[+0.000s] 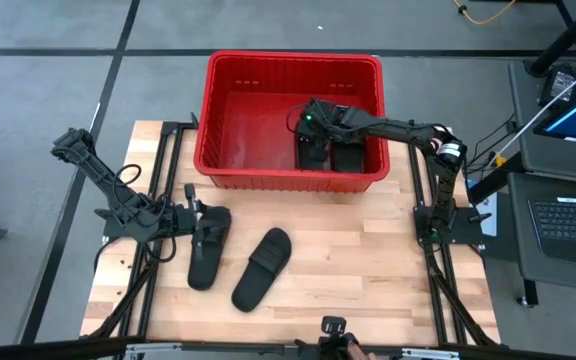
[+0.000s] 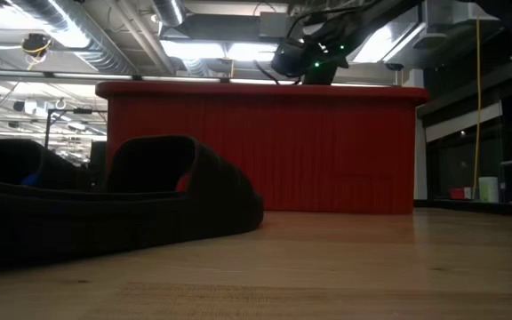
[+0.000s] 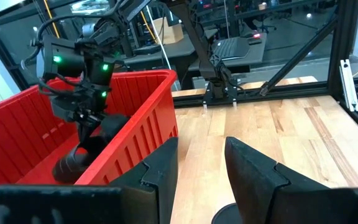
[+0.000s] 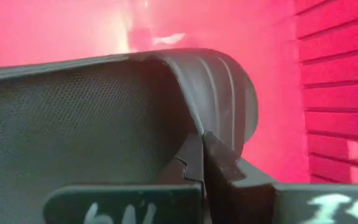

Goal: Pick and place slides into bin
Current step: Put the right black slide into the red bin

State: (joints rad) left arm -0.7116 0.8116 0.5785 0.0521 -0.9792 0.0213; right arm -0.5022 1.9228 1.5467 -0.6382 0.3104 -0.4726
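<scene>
The red bin [image 1: 290, 70] stands at the table's far edge. My right gripper [image 1: 311, 128] reaches down into it and is shut on a black slide [image 1: 313, 152]. Another slide [image 1: 348, 154] lies on the bin's floor beside it. Two more slides [image 1: 209, 246] [image 1: 263, 268] lie flat on the wooden table at the near left. The low view shows one of them close up [image 2: 114, 204]. My left gripper [image 1: 191, 212] hovers open and roughly level over the far end of the left slide, with nothing between its fingers [image 3: 160, 168]. My right gripper pinches the edge of the slide's ribbed strap [image 4: 191, 121] between its two fingertips, coming slanting down from the table's right side. The slide hangs tilted below the fingers [image 3: 82, 155] inside the bin. The bin's wall hides whether its lower end touches the floor.
The bin's thick near rim [image 1: 288, 182] stands between the table slides and the bin's inside. Bare wood [image 1: 368, 260] lies to the right of the two slides. Black frame rails [image 1: 438, 270] run along both table sides.
</scene>
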